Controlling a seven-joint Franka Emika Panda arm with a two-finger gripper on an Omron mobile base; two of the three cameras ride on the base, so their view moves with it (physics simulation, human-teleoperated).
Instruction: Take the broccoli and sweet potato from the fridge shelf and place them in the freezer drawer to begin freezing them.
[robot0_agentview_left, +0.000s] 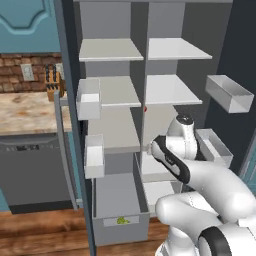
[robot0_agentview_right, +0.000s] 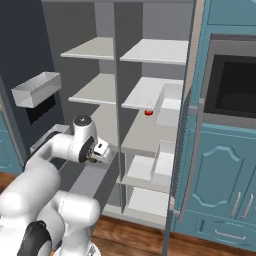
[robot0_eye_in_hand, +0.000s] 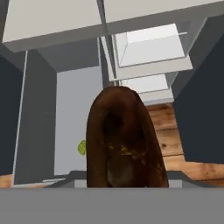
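Sweet potato (robot0_eye_in_hand: 124, 140): being pinched by the fingers (robot0_agentview_right: 100, 152), above the open freezer drawer (robot0_agentview_left: 120, 227). Broccoli (robot0_agentview_left: 121, 220): lying on the drawer floor. Legible writing: cannot tell.

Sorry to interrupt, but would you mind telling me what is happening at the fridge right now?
The gripper is shut on the sweet potato and holds it in front of the open fridge, above the pulled-out freezer drawer. The broccoli already lies in that drawer, near its front panel. A small red thing sits on a shelf.
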